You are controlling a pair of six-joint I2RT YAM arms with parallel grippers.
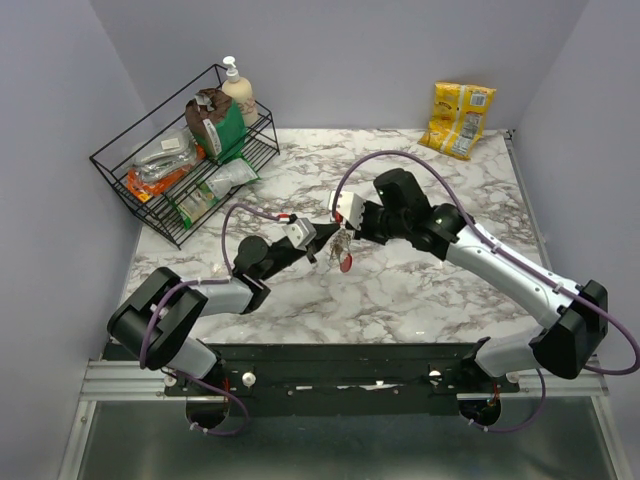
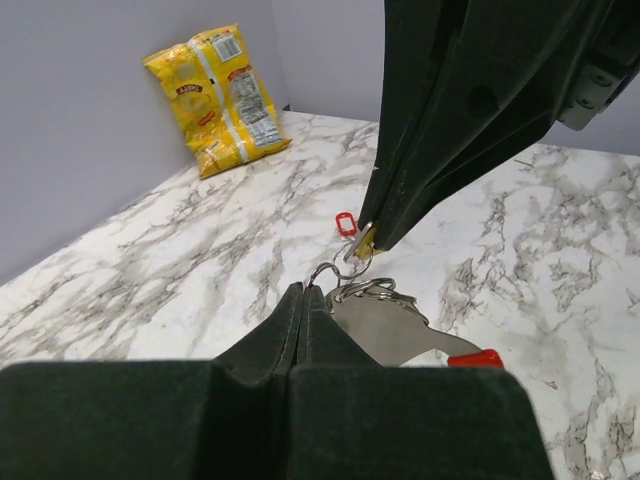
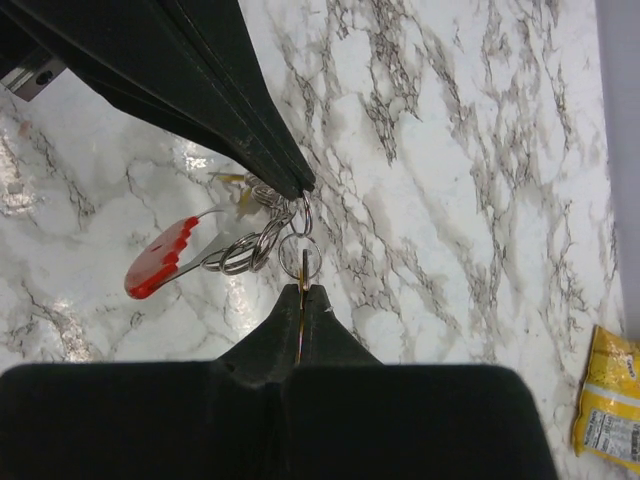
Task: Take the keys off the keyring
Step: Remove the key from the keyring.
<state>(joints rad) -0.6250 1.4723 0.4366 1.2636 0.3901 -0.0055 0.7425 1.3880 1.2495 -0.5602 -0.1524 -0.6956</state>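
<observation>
Two arms: meeting over the middle of the bench (image 1: 400, 160), tips almost touching.
Keys (image 2: 385, 330): bunched between the two tips, apparently held well above the bench.
Left fingers (image 2: 285, 335): closed, pinching the keyring (image 2: 372, 291) from the near-left side.
Right fingers (image 3: 300, 335): closed edge-on around one brassy key threaded on a small ring.
Done: nothing as yet; no key shows loose.
Left: every key must be worked round and off the ring.
</observation>
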